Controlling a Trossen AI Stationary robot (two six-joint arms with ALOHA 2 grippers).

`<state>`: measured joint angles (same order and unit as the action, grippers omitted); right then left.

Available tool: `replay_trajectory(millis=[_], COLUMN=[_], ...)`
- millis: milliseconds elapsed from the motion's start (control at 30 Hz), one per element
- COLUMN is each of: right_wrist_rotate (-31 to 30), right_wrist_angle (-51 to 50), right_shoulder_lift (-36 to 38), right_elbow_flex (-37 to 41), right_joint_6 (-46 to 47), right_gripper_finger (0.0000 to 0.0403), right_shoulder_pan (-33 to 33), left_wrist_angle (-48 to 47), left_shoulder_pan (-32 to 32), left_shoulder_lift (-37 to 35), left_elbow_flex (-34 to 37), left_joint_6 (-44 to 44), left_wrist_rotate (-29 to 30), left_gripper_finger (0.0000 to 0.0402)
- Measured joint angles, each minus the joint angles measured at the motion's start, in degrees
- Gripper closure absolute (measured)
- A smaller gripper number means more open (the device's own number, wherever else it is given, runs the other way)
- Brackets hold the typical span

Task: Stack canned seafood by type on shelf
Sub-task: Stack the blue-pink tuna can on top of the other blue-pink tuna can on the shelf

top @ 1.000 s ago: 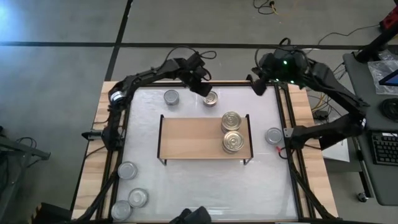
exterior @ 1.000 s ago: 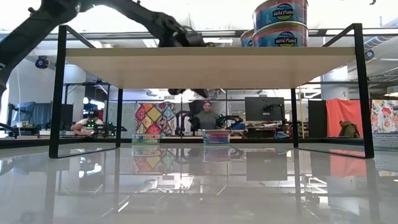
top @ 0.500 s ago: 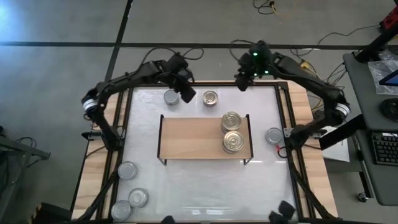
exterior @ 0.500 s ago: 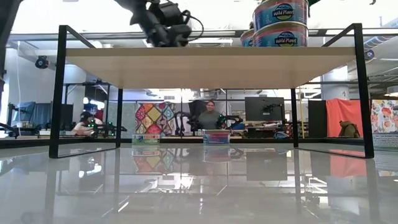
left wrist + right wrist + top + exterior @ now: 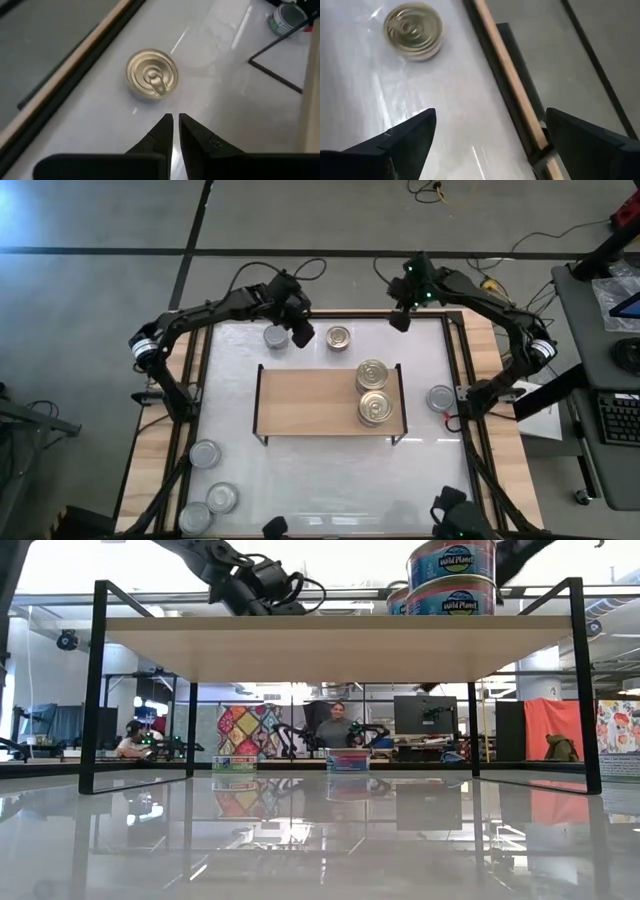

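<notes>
The shelf (image 5: 310,402) stands mid-table and bears gold-topped cans (image 5: 372,374) (image 5: 376,408). In the low view two of them are stacked (image 5: 452,575). One gold-topped can (image 5: 339,337) (image 5: 151,80) (image 5: 413,31) stands on the table beyond the shelf's far edge. My left gripper (image 5: 300,332) (image 5: 175,125) hovers shut to its left, between it and a silver-topped can (image 5: 274,336). My right gripper (image 5: 400,318) (image 5: 490,145) hangs wide open to the gold can's right, by the far edge. Neither gripper holds anything.
A silver-topped can (image 5: 440,398) stands right of the shelf, and three more (image 5: 204,453) (image 5: 222,498) (image 5: 195,518) stand at the near left corner. The table's wooden border (image 5: 510,85) runs close by my right gripper. The white tabletop in front of the shelf is bare.
My left gripper has drawn back from over the gold can toward the table's left and now hangs between the silver can and the gold one. My right arm has swung and its gripper has come down near the far edge. The gold can has kept its place.
</notes>
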<state>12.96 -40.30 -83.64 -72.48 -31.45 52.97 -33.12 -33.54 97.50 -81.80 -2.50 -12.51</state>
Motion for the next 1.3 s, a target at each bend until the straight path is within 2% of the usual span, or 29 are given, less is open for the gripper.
replay_trajectory(millis=[167,333,467,567,667,800,967,1300], right_wrist_rotate=[4.52,11.35,13.7,15.92,14.49,10.4,4.93,3.36], right_wrist_angle=[13.86,29.76,38.17,40.84,43.35,45.86,50.44,58.2], right_shoulder_lift=[-0.07,-0.17,-0.58,-2.81,-5.7,-9.19,-11.87,-16.44], right_elbow_flex=[11.3,21.53,26.28,26.97,26.81,26.37,26.4,26.48], right_joint_6=[-3.28,-0.75,1.31,4.93,9.18,14.38,15.14,19.71], right_gripper_finger=[0.0035,0.0035,0.0035,0.0035,0.0035,0.0035,0.0035,0.0035], right_shoulder_pan=[0.54,0.16,-0.31,-1.64,-4.07,-7.62,-10.81,-11.81], left_wrist_angle=[1.88,2.04,2.28,2.52,2.23,2.18,1.38,-13.05], left_shoulder_pan=[-0.5,-1.16,-1.72,-2.17,-2.43,-3.47,-6.81,-8.2], left_shoulder_lift=[1.63,4.36,7.45,10.12,13.21,17.47,22.9,33.66], left_elbow_flex=[-0.04,-1.0,-2.05,-2.85,-4.05,-7.88,-14.29,-31.36], left_joint_6=[6.7,13.33,16.66,22.9,30.58,35.89,39.42,50.89], left_wrist_rotate=[2.63,4.16,4.11,4.07,4.09,3.06,-5.1,-6.35], left_gripper_finger=[0.0386,0.0386,0.0386,0.0386,0.0393,0.04,0.0401,0.0401])
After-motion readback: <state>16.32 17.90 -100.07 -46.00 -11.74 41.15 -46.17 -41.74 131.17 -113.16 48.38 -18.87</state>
